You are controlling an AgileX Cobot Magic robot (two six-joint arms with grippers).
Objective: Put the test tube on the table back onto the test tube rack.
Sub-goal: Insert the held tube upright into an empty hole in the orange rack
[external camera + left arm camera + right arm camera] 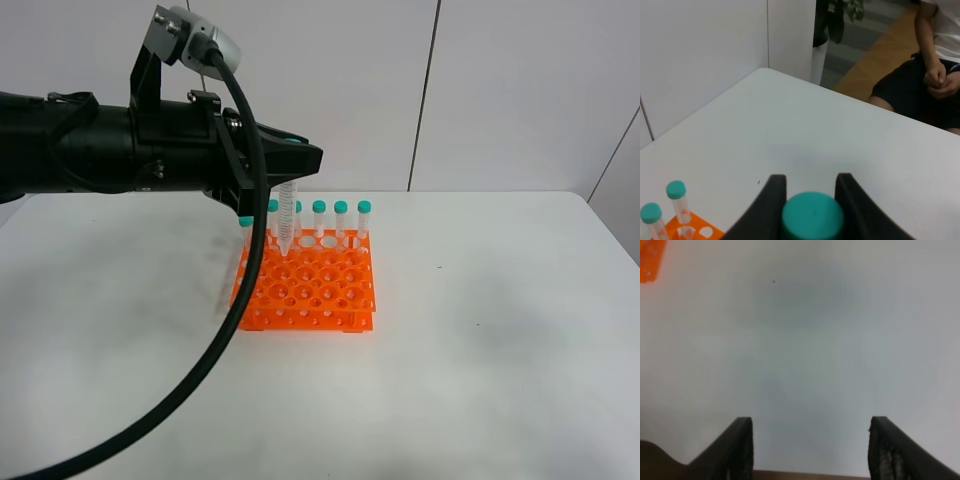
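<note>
No legible text, brand or number in any view. The test tube [287,215] has faint marks along its wall, too small to read. Nothing readable on the test tube rack [305,285] or the table [500,330].

At middle of desk [500,330], test tube rack [310,285]; along its back row, upright tubes [341,218]; above its rear-left holes, test tube [287,220], tip down, in left hand [300,158].
</note>
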